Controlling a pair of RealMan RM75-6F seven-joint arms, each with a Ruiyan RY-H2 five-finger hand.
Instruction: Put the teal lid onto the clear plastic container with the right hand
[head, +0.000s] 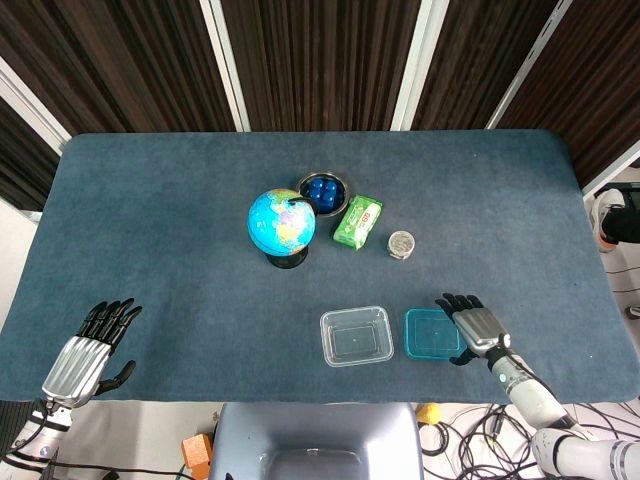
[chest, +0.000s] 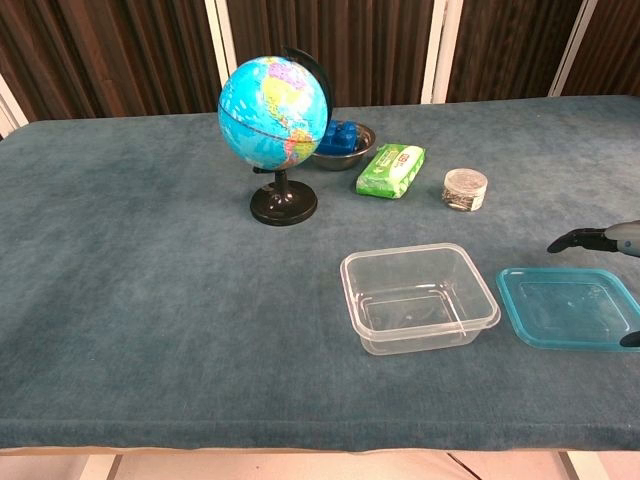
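Observation:
The teal lid (head: 430, 333) (chest: 566, 307) lies flat on the table, just right of the clear plastic container (head: 356, 336) (chest: 418, 297), which stands upright and empty. My right hand (head: 474, 326) hovers over the lid's right edge with fingers spread. In the chest view one fingertip (chest: 570, 240) shows beyond the lid's far edge, and the thumb tip shows at its near right corner. I see no grip on the lid. My left hand (head: 92, 350) hovers open at the table's front left, far from both objects.
A globe on a black stand (head: 282, 225) (chest: 274, 105), a metal bowl of blue items (head: 322, 190), a green packet (head: 358, 221) (chest: 391, 170) and a small round tin (head: 401, 244) (chest: 465, 189) sit behind the container. Blue cloth covers the table (head: 160, 220).

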